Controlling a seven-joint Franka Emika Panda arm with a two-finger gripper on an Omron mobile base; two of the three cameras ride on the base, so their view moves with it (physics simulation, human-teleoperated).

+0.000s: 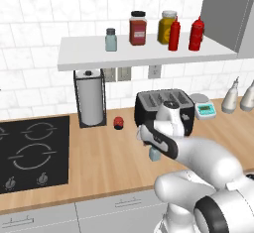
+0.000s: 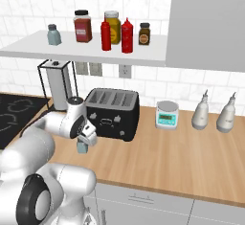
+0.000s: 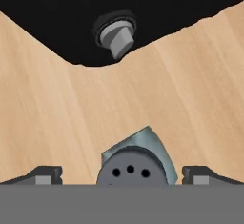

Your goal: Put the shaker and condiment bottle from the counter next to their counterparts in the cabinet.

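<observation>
Blue-grey shaker (image 3: 138, 158), light-wood counter (image 3: 57, 108)

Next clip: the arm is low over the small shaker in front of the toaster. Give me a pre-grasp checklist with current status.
1. Jaws open: ok; gripper spread wide, a tip on each side.
2. Small pale blue-grey shaker with dark perforated cap centred between tips: ok.
3. Shaker upright on light-wood counter: ok.
4. Clearance from black toaster: cannot tell; it stands close behind.
5. Space beside matching shaker on white shelf: ok.
6. Both red squeeze bottles shelved: ok.
</observation>
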